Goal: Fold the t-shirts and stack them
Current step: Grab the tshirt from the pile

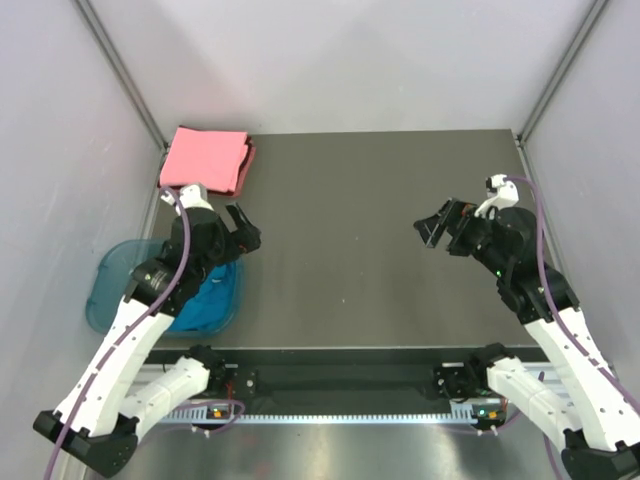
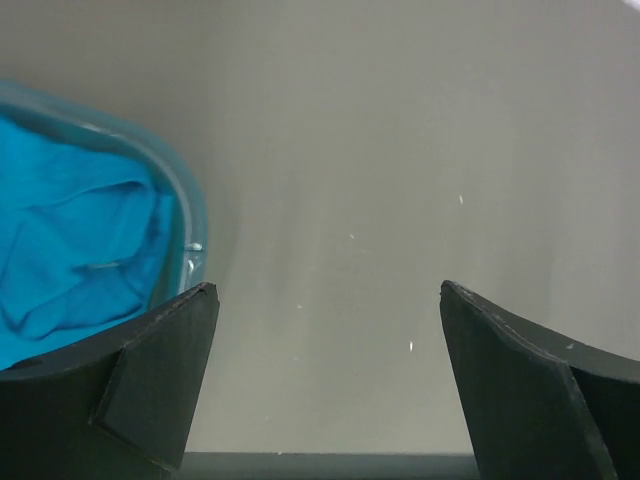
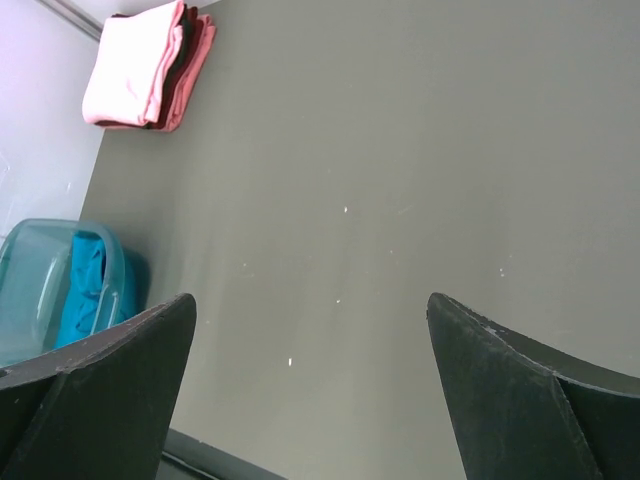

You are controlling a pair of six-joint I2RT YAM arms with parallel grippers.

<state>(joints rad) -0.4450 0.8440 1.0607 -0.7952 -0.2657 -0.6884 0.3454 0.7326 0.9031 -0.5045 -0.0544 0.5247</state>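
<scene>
Left claw (image 2: pixel 325 300) and right claw (image 3: pixel 310 305) gape empty above bench (image 1: pixel 380 200); blue shirt (image 2: pixel 70 230) in tub (image 2: pixel 192 205), pink shirt (image 1: pixel 205 158) folded beyond.

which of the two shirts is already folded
The pink shirt, a neat flat rectangle at the far left corner of the table. The blue shirt lies bunched up inside the plastic tub.

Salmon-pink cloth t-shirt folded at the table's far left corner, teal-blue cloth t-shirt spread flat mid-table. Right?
No: the teal-blue cloth t-shirt lies bunched in the translucent blue plastic tub, per the top external view. The salmon-pink cloth t-shirt part holds.
</scene>
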